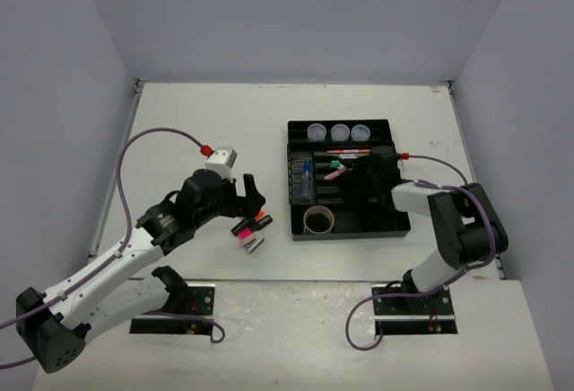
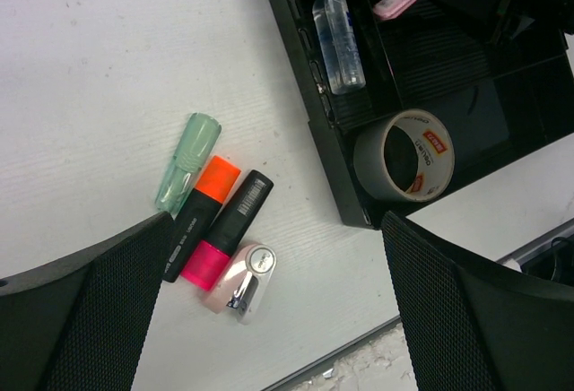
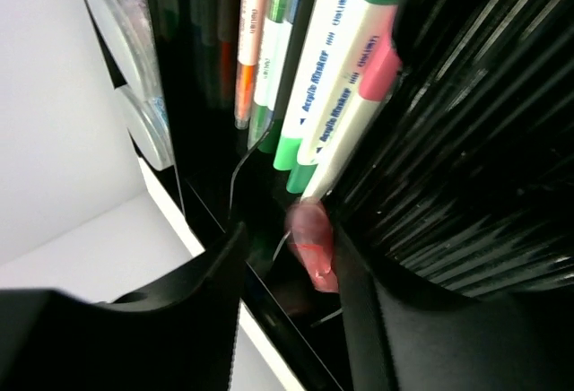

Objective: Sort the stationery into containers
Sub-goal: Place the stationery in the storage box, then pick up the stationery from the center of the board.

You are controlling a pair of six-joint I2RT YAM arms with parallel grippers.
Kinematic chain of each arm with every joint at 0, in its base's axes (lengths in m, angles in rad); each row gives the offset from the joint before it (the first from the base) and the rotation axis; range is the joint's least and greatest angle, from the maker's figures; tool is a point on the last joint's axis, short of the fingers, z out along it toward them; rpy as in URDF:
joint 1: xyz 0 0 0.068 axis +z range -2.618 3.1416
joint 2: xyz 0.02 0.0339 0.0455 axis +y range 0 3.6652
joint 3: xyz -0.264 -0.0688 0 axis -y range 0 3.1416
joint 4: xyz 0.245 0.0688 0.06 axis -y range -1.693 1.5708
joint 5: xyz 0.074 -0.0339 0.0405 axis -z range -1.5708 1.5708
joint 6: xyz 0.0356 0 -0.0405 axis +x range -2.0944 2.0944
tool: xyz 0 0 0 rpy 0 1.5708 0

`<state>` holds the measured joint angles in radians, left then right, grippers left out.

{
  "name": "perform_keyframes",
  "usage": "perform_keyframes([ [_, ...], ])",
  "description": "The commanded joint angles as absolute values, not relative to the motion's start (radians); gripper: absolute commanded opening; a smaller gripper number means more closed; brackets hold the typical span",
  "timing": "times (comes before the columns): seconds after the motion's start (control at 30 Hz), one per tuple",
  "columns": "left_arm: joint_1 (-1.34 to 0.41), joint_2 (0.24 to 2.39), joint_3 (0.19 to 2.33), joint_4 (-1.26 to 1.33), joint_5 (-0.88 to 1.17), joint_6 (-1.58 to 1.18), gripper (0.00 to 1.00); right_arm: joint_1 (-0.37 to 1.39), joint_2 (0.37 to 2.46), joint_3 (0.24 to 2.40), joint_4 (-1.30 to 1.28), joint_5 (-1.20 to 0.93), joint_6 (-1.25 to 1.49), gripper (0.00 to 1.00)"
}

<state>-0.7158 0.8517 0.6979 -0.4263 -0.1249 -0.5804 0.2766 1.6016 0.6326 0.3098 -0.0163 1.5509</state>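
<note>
The black organiser tray [image 1: 395, 227] holds three clear tubs [image 1: 340, 131], thin pens [image 1: 348, 152], a blue-capped bottle [image 1: 307, 180] and a tan tape roll [image 1: 318, 220]. My right gripper [image 1: 361, 176] is down inside the tray, open. A blurred pink-capped pen [image 3: 313, 246] lies against its right finger [image 3: 386, 319], with a gap on the other side, beside white green-capped markers [image 3: 334, 77]. On the table left of the tray lie green [image 2: 188, 161], orange [image 2: 204, 204] and pink [image 2: 229, 230] highlighters and a small pale-pink stapler [image 2: 242, 280]. My left gripper [image 2: 278, 319] hovers open above them.
The tape roll [image 2: 404, 153] and bottle [image 2: 337, 39] sit in the tray's near-left sections, close to the left gripper. The table's front edge [image 2: 359, 355] runs just below the pale-pink stapler. Grey walls enclose the table on three sides.
</note>
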Motion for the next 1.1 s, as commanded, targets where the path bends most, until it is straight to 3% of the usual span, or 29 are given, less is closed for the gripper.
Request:
perform_keyframes([
  [0.0, -0.716, 0.868, 0.696, -0.391, -0.137, -0.563, 1.0, 0.285, 1.573, 0.615, 0.342, 0.003, 1.553, 0.51],
  [0.27, -0.715, 0.953, 0.678, -0.417, -0.179, -0.599, 1.0, 0.288, 1.438, 0.592, 0.305, 0.008, 1.521, 0.53],
  [0.7, -0.716, 1.1, 0.685, -0.458, -0.18, -0.603, 0.93, 0.298, 1.024, 0.547, 0.131, 0.071, 1.304, 0.56],
  [0.73, -0.716, 1.127, 0.694, -0.474, -0.193, -0.606, 0.89, 0.298, 1.001, 0.549, 0.122, 0.065, 1.273, 0.56],
  [0.83, -0.716, 1.213, 0.725, -0.506, -0.229, -0.624, 0.64, 0.298, 0.909, 0.535, 0.103, 0.058, 1.213, 0.56],
  [1.07, -0.714, 1.281, 0.742, -0.479, -0.278, -0.63, 0.61, 0.298, 0.757, 0.476, 0.061, 0.045, 1.091, 0.55],
])
